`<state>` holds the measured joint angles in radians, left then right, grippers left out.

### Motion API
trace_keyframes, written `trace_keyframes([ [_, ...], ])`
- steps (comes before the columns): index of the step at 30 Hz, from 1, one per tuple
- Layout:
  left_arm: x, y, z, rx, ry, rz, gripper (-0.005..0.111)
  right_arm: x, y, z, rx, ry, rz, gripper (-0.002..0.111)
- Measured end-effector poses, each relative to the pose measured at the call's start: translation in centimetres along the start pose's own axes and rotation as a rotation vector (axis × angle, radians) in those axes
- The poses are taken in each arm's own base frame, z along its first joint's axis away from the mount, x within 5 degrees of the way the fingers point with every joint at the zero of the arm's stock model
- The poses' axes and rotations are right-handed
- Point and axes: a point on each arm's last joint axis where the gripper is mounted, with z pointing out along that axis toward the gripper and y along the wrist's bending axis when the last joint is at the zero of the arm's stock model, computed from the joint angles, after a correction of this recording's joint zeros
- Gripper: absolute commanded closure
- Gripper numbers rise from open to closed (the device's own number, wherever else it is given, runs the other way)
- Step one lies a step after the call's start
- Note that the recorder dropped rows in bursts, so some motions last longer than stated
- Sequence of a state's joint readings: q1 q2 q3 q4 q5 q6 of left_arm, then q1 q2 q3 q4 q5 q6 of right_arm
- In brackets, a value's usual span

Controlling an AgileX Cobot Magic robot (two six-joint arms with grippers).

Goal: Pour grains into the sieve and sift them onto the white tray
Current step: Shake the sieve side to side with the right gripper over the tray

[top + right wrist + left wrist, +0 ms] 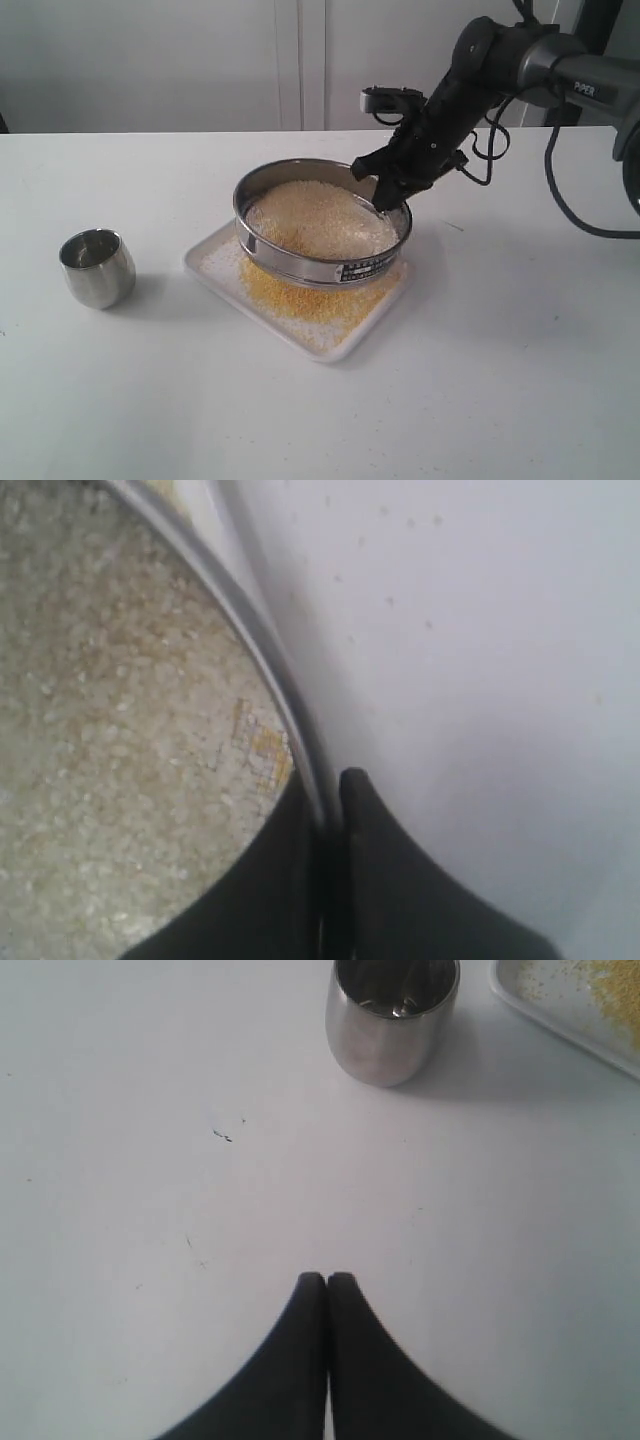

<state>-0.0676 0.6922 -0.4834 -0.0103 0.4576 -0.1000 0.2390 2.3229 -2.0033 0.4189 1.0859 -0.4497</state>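
The steel sieve [318,268] is held a little above the white tray [330,347], tilted slightly. Pale whitish grains [320,220] fill its mesh, and fine yellow grains [300,298] lie spread on the tray beneath. My right gripper [388,203] is shut on the sieve's far right rim [290,715], one finger inside and one outside the wall. In the right wrist view the pale grains [110,760] cover the mesh. My left gripper [327,1278] is shut on nothing, well above bare table, and does not show in the exterior view.
A small rounded steel cup [97,267] stands upright on the table left of the tray; in the left wrist view the steel cup [392,1015] shows with a corner of the tray [560,1015] beside it. A white wall stands behind the table.
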Motion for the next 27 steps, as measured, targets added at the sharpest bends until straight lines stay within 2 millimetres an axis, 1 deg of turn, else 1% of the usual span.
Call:
trace_keyframes([
  [2,0.0,0.0,0.0,0.0,0.0,0.0,0.107,-0.1,0.0,-0.2,0.013,-0.008,-0.135,0.108],
  [3,0.0,0.0,0.0,0.0,0.0,0.0,0.107,0.0,-0.2,-0.3,0.031,0.007,-0.161,0.108],
  [4,0.0,0.0,0.0,0.0,0.0,0.0,0.107,0.1,-0.2,-0.3,0.033,0.016,-0.115,0.108],
  [6,0.0,0.0,0.0,0.0,0.0,0.0,0.107,0.1,-0.1,-0.3,0.026,0.007,0.038,0.108],
  [7,0.0,0.0,0.0,0.0,0.0,0.0,0.107,0.0,-0.1,-0.3,0.019,0.001,0.044,0.108],
  [9,0.0,0.0,0.0,0.0,0.0,0.0,0.107,-0.2,-0.3,-0.6,0.044,-0.016,-0.054,0.108],
  [10,0.0,0.0,0.0,0.0,0.0,0.0,0.107,-0.2,-0.5,-0.7,0.066,-0.014,-0.058,0.108],
  [12,0.0,0.0,0.0,0.0,0.0,0.0,0.107,-0.2,-0.6,-0.9,0.051,-0.023,0.078,0.108],
  [13,0.0,0.0,0.0,0.0,0.0,0.0,0.107,-0.3,-0.4,-0.9,0.035,-0.033,0.11,0.108],
  [16,0.0,0.0,0.0,0.0,0.0,0.0,0.107,-0.4,-0.5,-0.9,0.047,-0.042,-0.048,0.108],
  [17,0.0,0.0,0.0,0.0,0.0,0.0,0.107,-0.2,-0.6,-0.9,0.057,-0.026,-0.047,0.108],
  [18,0.0,0.0,0.0,0.0,0.0,0.0,0.107,-0.1,-0.6,-0.8,0.051,-0.01,0.009,0.108],
  [19,0.0,0.0,0.0,0.0,0.0,0.0,0.107,0.1,-0.3,-0.2,0.005,0.001,0.096,0.108],
  [20,0.0,0.0,0.0,0.0,0.0,0.0,0.107,0.2,-0.3,0.1,-0.003,0.009,0.048,0.108],
  [21,0.0,0.0,0.0,0.0,0.0,0.0,0.107,0.3,-0.5,0.3,0.028,0.029,-0.061,0.108],
  [22,0.0,0.0,0.0,0.0,0.0,0.0,0.107,0.5,-0.5,0.3,0.04,0.051,-0.031,0.108],
  [23,0.0,0.0,0.0,0.0,0.0,0.0,0.107,0.6,-0.5,0.5,0.037,0.055,0.107,0.108],
  [24,0.0,0.0,0.0,0.0,0.0,0.0,0.107,0.5,-0.5,0.6,0.025,0.048,0.119,0.108],
  [25,0.0,0.0,0.0,0.0,0.0,0.0,0.107,0.3,-0.6,0.5,0.04,0.034,0.014,0.108],
  [26,0.0,0.0,0.0,0.0,0.0,0.0,0.107,0.3,-0.9,0.4,0.054,0.037,0.008,0.108],
  [27,0.0,0.0,0.0,0.0,0.0,0.0,0.107,0.4,-0.8,0.3,0.044,0.037,0.115,0.108],
])
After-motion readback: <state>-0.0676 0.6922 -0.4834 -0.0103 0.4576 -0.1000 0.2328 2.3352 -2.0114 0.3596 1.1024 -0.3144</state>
